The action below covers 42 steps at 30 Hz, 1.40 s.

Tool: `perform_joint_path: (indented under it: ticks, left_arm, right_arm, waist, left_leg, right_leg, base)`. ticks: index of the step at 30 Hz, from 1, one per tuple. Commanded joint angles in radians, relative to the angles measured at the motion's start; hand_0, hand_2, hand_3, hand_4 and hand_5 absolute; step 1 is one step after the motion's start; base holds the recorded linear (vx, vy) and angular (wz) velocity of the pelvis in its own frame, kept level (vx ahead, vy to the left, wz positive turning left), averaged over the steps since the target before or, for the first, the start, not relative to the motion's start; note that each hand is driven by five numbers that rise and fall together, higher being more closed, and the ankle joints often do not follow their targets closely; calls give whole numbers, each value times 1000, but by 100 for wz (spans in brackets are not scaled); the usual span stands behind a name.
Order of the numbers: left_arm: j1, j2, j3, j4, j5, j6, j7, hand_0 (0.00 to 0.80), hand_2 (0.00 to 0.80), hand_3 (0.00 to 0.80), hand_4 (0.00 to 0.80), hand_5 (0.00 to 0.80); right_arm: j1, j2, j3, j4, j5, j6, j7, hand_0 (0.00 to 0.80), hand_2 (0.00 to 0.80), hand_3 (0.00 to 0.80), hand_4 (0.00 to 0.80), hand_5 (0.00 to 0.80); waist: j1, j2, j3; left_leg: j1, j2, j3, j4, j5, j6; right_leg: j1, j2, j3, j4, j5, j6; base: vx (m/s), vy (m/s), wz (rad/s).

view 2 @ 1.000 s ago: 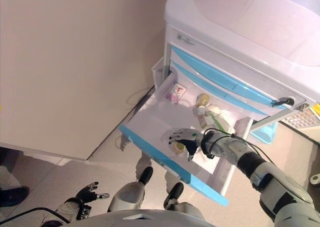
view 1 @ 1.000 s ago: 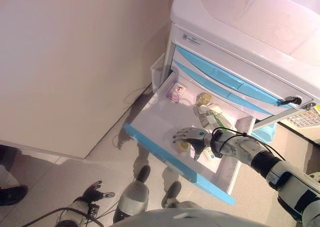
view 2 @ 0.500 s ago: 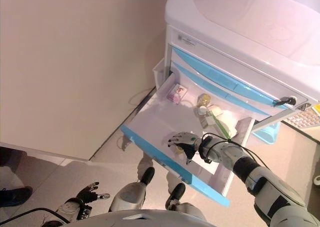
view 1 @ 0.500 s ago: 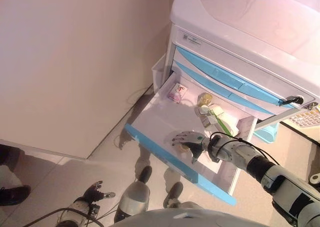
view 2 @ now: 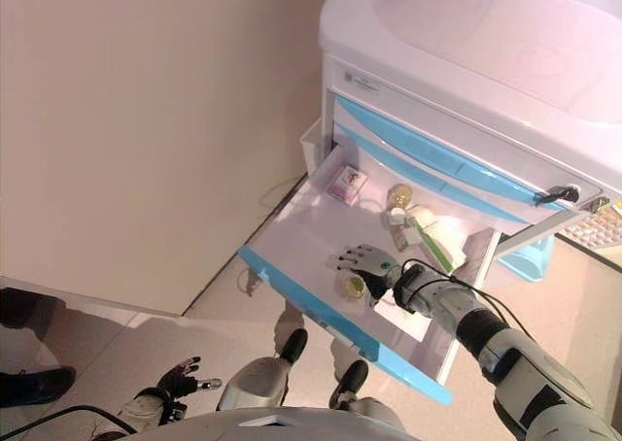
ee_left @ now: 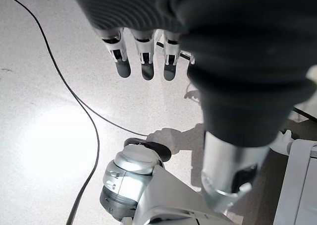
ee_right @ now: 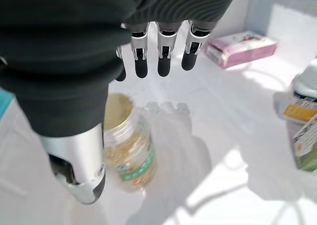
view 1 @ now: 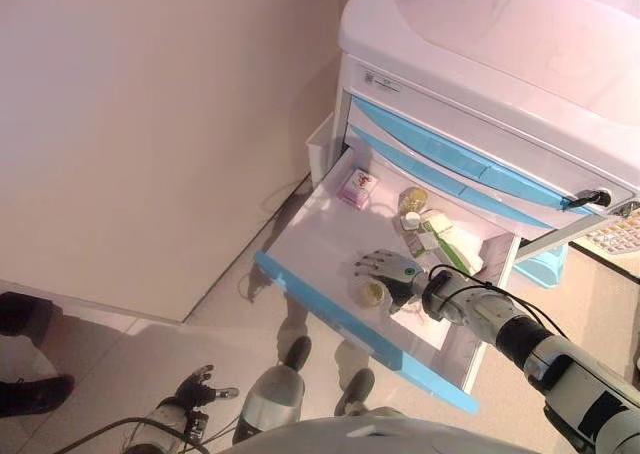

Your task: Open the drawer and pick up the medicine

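Cart: a white cart point(view 1: 500, 34) with blue-fronted drawers stood beside a pale wall point(view 1: 150, 124).
Drawer: one drawer point(view 1: 330, 236) was pulled fully out, its blue front edge point(view 1: 350, 324) nearest the robot and its white side walls rising along both long sides.
Open room: the half of the drawer floor toward the wall lay bare; the far half, by the cart, was crowded.
Far contents: a pink box point(view 1: 356, 187) lay near the back corner on the wall side; a cluster of bottles and a green-and-white box point(view 1: 437, 236) lay toward the other side wall.
Bottle: a small clear medicine bottle point(ee_right: 128, 148) with a pale lid and a green label lay on the drawer floor close behind the blue front edge, well apart from the cluster.
Right hand: the right hand point(view 1: 390, 271) hovered inside the drawer just above the bottle, fingers point(ee_right: 163, 56) straight and spread past it, thumb point(ee_right: 79, 165) alongside it, gripping nothing.
Hand and bottle: whether the thumb touched the bottle could not be told.
Left hand: the left hand point(view 1: 195, 389) hung low over the floor point(ee_left: 49, 136), fingers relaxed and empty.
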Motion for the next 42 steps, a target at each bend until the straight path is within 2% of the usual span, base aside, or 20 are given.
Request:
perform_joint_path:
  ticks: [1,17,34,35,36,37,38,42]
  left_arm:
    - [4,-11,-15,37,21,-23,13,0,0,0,0,0]
    - [-2,0,-14,37,25,-20,15,0,0,0,0,0]
    - [-3,-1,-14,33,30,-12,17,0,0,0,0,0]
    - [-3,-1,-13,33,30,-13,17,0,0,0,0,0]
    - [-5,-2,-14,34,31,-12,18,0,0,0,0,0]
    - [-5,-3,-15,35,33,-13,20,0,0,0,0,0]
    - [-4,-3,-15,35,32,-15,18,0,0,0,0,0]
    - [-4,-1,-15,34,32,-16,16,0,0,0,0,0]
  right_arm:
    - [0,5,5,-21,-23,2,-45,0,0,0,0,0]
    - [-12,6,42,-18,14,-26,22,0,0,0,0,0]
    - [4,26,41,-5,7,-15,14,0,0,0,0,0]
    - [5,26,41,-5,10,-13,16,116,116,116,116,116]
    - [3,29,40,-2,9,-13,14,405,405,405,405,405]
    - [1,31,39,2,5,-14,11,568,568,568,568,568]
    - [0,32,38,9,2,-18,7,800,800,800,800,800]
    - [0,31,39,8,-2,-15,3,800,800,800,800,800]
  waist:
    - [-6,-4,-26]
    - [2,-12,-22]
    - [5,-14,-24]
    - [5,-15,-24]
    - [5,-15,-24]
    - [6,-15,-24]
    - [7,-14,-23]
    - [8,-13,-20]
  left_leg:
    - [-37,-9,23,3,-62,-22]
    - [-38,-9,21,0,-60,-21]
    - [-37,-10,17,-1,-59,-19]
    - [-37,-10,17,-1,-59,-19]
    - [-38,-10,16,-1,-58,-19]
    - [-39,-10,16,-1,-58,-19]
    - [-37,-10,14,-1,-58,-19]
    - [-38,-10,15,0,-59,-18]
  right_leg:
    - [42,11,-4,80,-131,35]
    - [44,12,-9,72,-126,37]
    - [45,12,-10,71,-124,38]
    - [44,12,-10,71,-124,38]
    - [44,12,-10,70,-124,38]
    - [44,12,-11,70,-124,37]
    - [45,12,-11,70,-124,37]
    - [44,11,-12,71,-124,36]
  base:
    - [0,0,0]
    - [0,0,0]
    - [0,0,0]
    - [0,0,0]
    - [0,0,0]
    - [0,0,0]
    - [0,0,0]
    - [0,0,0]
